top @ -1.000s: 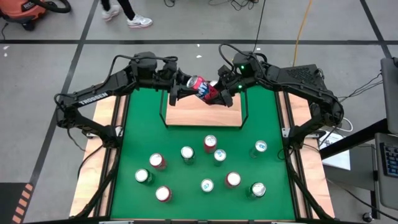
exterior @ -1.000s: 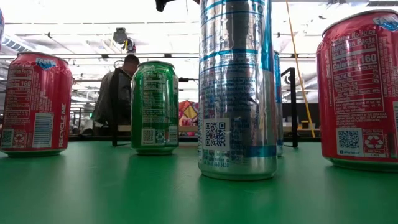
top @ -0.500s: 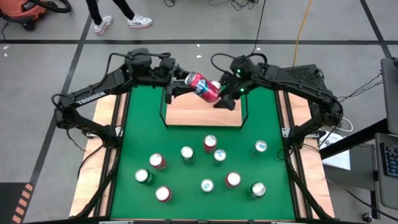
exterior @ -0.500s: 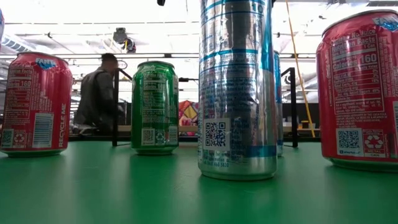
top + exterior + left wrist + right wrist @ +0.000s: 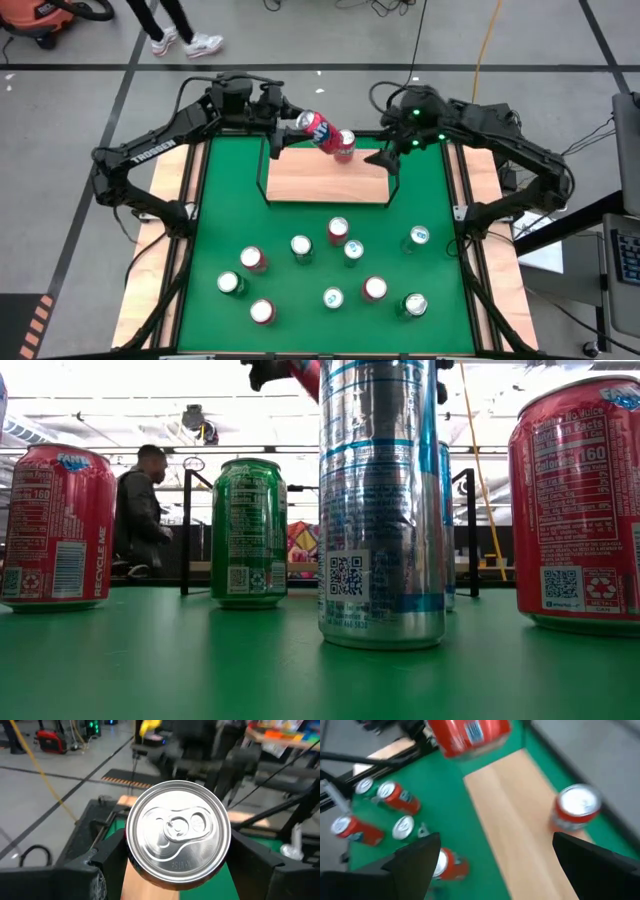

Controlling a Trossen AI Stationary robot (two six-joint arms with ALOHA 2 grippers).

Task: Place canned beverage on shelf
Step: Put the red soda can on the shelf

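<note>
A red can (image 5: 318,130) lies tilted in the air over the far edge of the shelf (image 5: 325,182), a light-wood board with thin black rails. My left gripper (image 5: 292,128) is shut on this can; in the left wrist view its silver top (image 5: 178,832) faces the camera. Another red can (image 5: 345,148) stands on its base at the board's far edge (image 5: 576,809). My right gripper (image 5: 389,157) hovers open at the shelf's right rail, clear of both cans, with nothing between its fingers (image 5: 415,862). My left gripper pinches the red can's side wall near its top end (image 5: 131,851) between the two fingers (image 5: 92,870). The fingers come nearly level from the table's left and lie along the can. The can is lifted clear of the shelf, its bottom end toward the right.
Several red, green and silver-blue cans (image 5: 335,230) stand on the green mat (image 5: 230,210) nearer the front edge; they loom large in the low view (image 5: 382,500). A person (image 5: 138,510) walks in the room beyond the table.
My right gripper, still open, has drawn back from the held can toward the table's right edge. My left gripper has carried the can a little toward the far edge and has rolled with it. The person behind has walked left.
</note>
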